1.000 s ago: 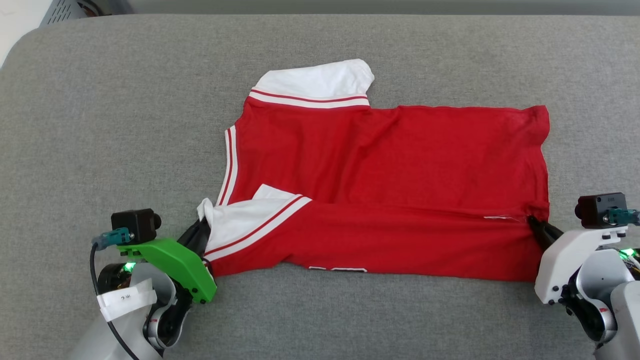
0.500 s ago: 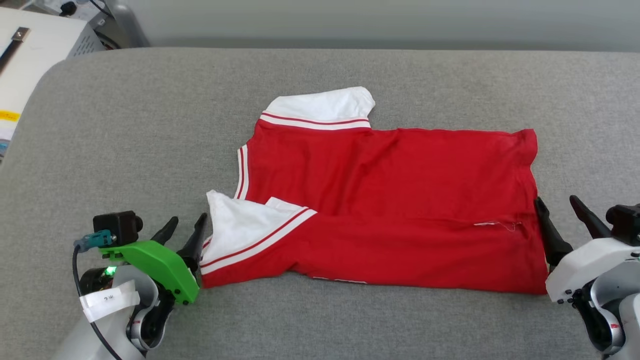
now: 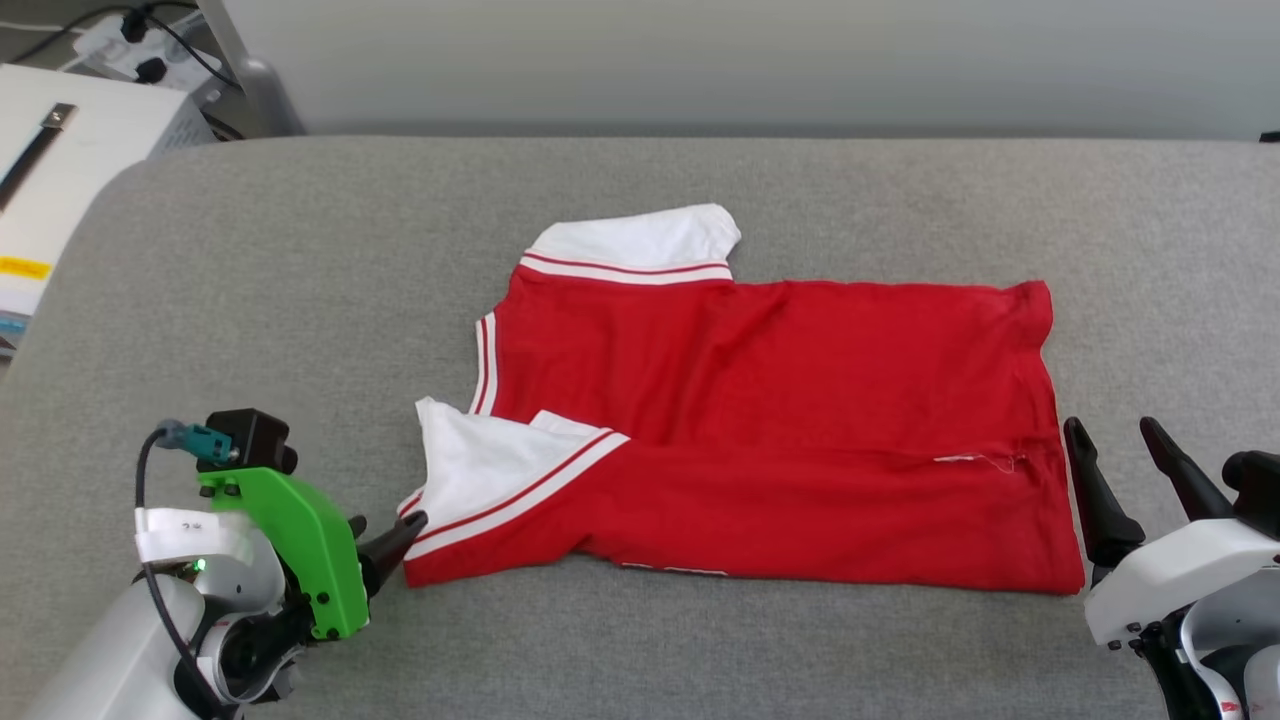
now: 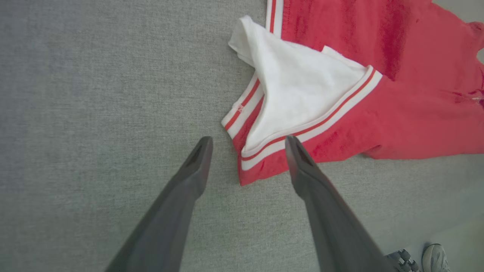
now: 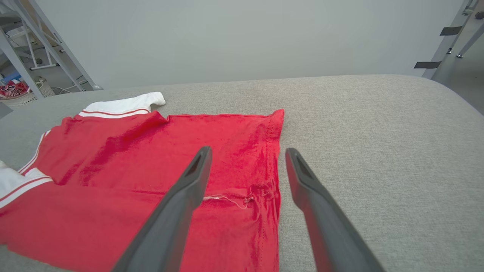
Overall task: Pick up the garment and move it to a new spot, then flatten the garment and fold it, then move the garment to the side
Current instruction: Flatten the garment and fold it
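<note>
The garment (image 3: 780,420), a red jersey with white sleeves and striped trim, lies on the grey padded table (image 3: 300,300) with its near long edge folded over the middle. A white sleeve (image 3: 480,470) rests on top at the left. My left gripper (image 3: 388,525) is open just off the near left corner, and in the left wrist view that corner of the garment (image 4: 397,113) lies between the tips of the left gripper (image 4: 248,139). My right gripper (image 3: 1115,440) stands open beside the hem at the right. In the right wrist view the right gripper (image 5: 248,150) straddles the hem edge of the garment (image 5: 132,158), holding nothing.
A white cabinet top (image 3: 60,170) with cables (image 3: 130,40) stands past the table's rounded far left corner. A grey wall runs behind the table. Metal frame legs (image 5: 45,49) and a basket (image 5: 15,92) stand on the floor at the left. A shoe (image 4: 435,258) shows below the table's near edge.
Both grippers have opened, let go of the garment and drawn back a little. The left one rose beside the near left corner. The camera tilted, shifting the whole picture down.
</note>
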Robot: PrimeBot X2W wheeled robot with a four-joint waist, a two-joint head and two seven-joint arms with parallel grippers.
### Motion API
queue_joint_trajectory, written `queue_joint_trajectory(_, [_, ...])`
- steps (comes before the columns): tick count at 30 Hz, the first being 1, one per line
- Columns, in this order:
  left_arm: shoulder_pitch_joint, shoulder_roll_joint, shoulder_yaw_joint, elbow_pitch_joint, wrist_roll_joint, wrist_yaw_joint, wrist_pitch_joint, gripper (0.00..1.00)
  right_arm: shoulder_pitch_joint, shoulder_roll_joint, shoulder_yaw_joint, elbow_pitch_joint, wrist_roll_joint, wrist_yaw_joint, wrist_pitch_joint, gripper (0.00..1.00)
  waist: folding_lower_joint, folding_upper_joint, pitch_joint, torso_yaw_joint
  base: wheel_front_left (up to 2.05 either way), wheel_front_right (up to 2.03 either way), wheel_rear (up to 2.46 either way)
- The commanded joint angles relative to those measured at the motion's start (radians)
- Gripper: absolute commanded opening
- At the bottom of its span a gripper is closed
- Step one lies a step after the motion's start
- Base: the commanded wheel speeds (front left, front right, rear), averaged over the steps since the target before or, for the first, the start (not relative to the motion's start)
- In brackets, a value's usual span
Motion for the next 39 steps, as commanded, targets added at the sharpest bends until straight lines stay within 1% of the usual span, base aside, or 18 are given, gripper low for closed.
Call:
queue_joint_trajectory(1, [0.003,0.003,-0.007,-0.007,-0.004,0.015,0.017,1.00,0.005,0.005,0.000,-0.013,-0.002,-0.001,0.008,1.00,0.0000,-0.0001,0.038,-0.019,0.00,0.00,0.00])
queue_joint_trajectory(4, [-0.010,-0.013,-0.014,0.005,-0.010,0.028,0.033,1.00,-0.001,0.012,0.005,-0.027,-0.002,-0.001,0.022,1.00,0.0000,-0.0001,0.071,-0.036,0.00,0.00,0.00])
queue_joint_trajectory(7, [-0.019,-0.035,-0.027,0.047,-0.015,0.029,0.044,1.00,-0.006,0.011,0.015,-0.028,0.010,-0.001,0.042,1.00,0.0000,-0.0001,0.097,-0.052,0.00,0.00,0.00])
queue_joint_trajectory(12, [-0.031,-0.072,-0.067,0.106,-0.012,0.006,0.064,1.00,-0.010,0.008,0.010,-0.018,0.022,-0.001,0.059,1.00,0.0000,-0.0001,0.117,-0.067,0.00,0.00,0.00])
queue_joint_trajectory(13, [-0.031,-0.080,-0.074,0.115,-0.016,0.000,0.070,0.64,-0.010,0.006,0.008,-0.015,0.023,-0.001,0.064,1.00,0.0000,-0.0001,0.118,-0.069,0.00,0.00,0.00])
queue_joint_trajectory(14, [-0.033,-0.085,-0.077,0.122,-0.017,-0.004,0.071,0.38,-0.010,0.006,0.005,-0.013,0.026,-0.001,0.068,1.00,0.0000,-0.0001,0.118,-0.070,0.00,0.00,0.00])
queue_joint_trajectory(15, [-0.035,-0.090,-0.078,0.132,-0.018,-0.010,0.067,0.05,-0.009,0.006,0.002,-0.010,0.031,-0.001,0.077,1.00,0.0000,-0.0001,0.119,-0.070,0.00,0.00,0.00])
queue_joint_trajectory(16, [-0.036,-0.093,-0.079,0.141,-0.018,-0.016,0.064,0.00,-0.009,0.004,0.001,-0.008,0.034,-0.001,0.085,1.00,0.0000,-0.0001,0.118,-0.070,0.00,0.00,0.00])
queue_joint_trajectory(21, [-0.043,-0.101,-0.084,0.172,-0.008,-0.050,0.027,0.00,-0.011,-0.016,-0.013,-0.006,0.060,-0.001,0.151,1.00,0.0000,-0.0001,0.105,-0.065,0.00,0.00,0.00])
queue_joint_trajectory(24, [-0.044,-0.093,-0.076,0.162,0.007,-0.056,-0.008,0.00,-0.016,-0.041,-0.016,-0.001,0.077,-0.001,0.222,1.00,0.0000,-0.0001,0.096,-0.060,0.00,0.00,0.00])
queue_joint_trajectory(28, [-0.037,-0.066,-0.060,0.105,0.027,-0.041,-0.041,0.00,-0.034,-0.084,-0.008,0.025,0.103,-0.001,0.370,1.00,0.0000,-0.0001,0.086,-0.051,0.00,0.00,0.00])
queue_joint_trajectory(30, [-0.033,-0.048,-0.054,0.063,0.038,-0.030,-0.048,0.00,-0.047,-0.101,0.005,0.040,0.119,-0.001,0.440,1.00,0.0000,-0.0001,0.085,-0.043,0.00,0.00,0.00])
queue_joint_trajectory(31, [-0.031,-0.033,-0.051,0.016,0.050,-0.017,-0.050,0.00,-0.064,-0.117,0.024,0.056,0.132,-0.001,0.489,1.00,0.0000,-0.0001,0.091,-0.032,0.00,0.00,0.00])
queue_joint_trajectory(35, [-0.028,-0.014,-0.046,-0.062,0.064,0.006,-0.049,0.00,-0.106,-0.125,0.066,0.104,0.150,-0.001,0.546,1.00,0.0000,-0.0001,0.112,-0.015,0.00,0.00,0.00])
queue_joint_trajectory(39, [-0.023,-0.013,-0.049,-0.104,0.071,0.018,-0.050,0.00,-0.130,-0.118,0.112,0.184,0.164,-0.001,0.597,1.00,0.0000,-0.0001,0.130,-0.002,0.00,0.00,0.00])
